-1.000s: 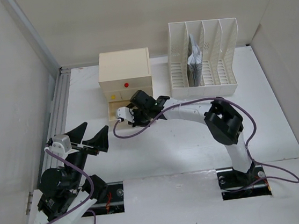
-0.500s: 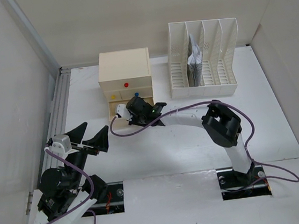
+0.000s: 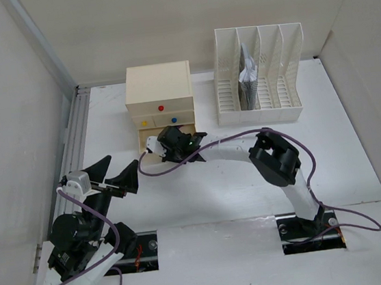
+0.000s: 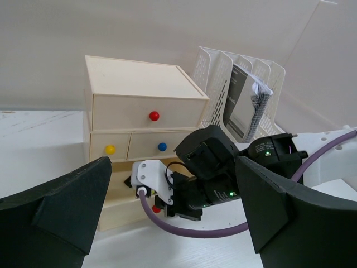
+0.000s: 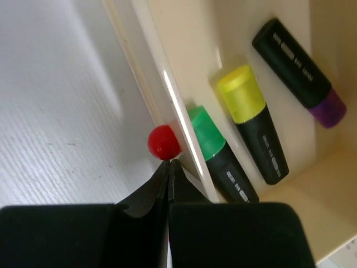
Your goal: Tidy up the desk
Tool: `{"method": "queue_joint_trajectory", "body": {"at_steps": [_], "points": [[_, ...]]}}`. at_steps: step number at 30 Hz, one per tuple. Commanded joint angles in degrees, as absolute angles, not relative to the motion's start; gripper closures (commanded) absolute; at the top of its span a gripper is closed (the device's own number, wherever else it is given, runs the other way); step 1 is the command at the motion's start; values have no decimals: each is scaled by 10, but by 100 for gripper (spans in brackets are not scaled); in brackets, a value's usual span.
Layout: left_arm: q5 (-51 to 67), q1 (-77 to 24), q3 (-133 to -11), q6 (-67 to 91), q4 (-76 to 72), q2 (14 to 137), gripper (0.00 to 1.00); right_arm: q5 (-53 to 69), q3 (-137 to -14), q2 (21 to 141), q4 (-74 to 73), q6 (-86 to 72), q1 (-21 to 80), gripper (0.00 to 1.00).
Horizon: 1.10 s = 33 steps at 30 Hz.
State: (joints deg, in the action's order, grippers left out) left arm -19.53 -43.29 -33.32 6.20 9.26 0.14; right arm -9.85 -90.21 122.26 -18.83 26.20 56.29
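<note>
Gripping anything with your right gripper [image 5: 168, 166]?

No. My jaws are pressed flat together with nothing between them. The tips sit right under the red knob [image 5: 163, 142] of the bottom drawer [image 5: 189, 33]. Whether they touch it or stop a hair short, I cannot tell.

What lies past your fingertips?

The drawer front runs edge-on just beyond the knob, and behind it the drawer stands open. Three highlighters lie inside. The green-capped one [image 5: 220, 153] is nearest my fingers, hard against the front panel. The yellow-capped one [image 5: 254, 128] is beside it, and the purple-capped one [image 5: 298, 70] is farthest from my tips.

And your left gripper [image 3: 121, 165]?

Spread wide and empty, hanging above the desk [image 3: 224, 194], well apart from my right hand. Looking out between its fingers, I see the beige drawer box [image 3: 158, 84] straight ahead with my right wrist low in front of it.

Where is the desk from your right hand?

Directly beneath it, white and matte, spreading out on every side. Off beyond my right arm, on the far side from my left hand, the white file rack [image 3: 260, 115] stands on it, with a notebook [image 3: 249, 84] upright in one slot.
</note>
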Motion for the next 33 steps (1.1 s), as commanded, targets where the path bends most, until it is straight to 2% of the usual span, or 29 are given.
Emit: {"method": "queue_joint_trajectory", "body": {"at_steps": [1, 6, 11, 25, 31, 33], "points": [[-194, -432, -331, 54, 65, -100, 9, -125, -959, 1215, -80, 296, 530, 100], [-194, -432, -331, 54, 65, -100, 9, -112, -987, 1230, -80, 296, 530, 100], [-194, -432, -331, 54, 65, -100, 9, -199, -1012, 1252, -60, 284, 530, 100], [-194, -432, -331, 54, 65, -100, 9, -320, -1047, 1302, -33, 300, 525, 100], [-194, -432, -331, 54, 65, -100, 9, -325, -1053, 1308, -33, 305, 514, 100], [-194, -432, -331, 54, 65, -100, 9, -294, -1039, 1297, -33, 305, 514, 100]]}}
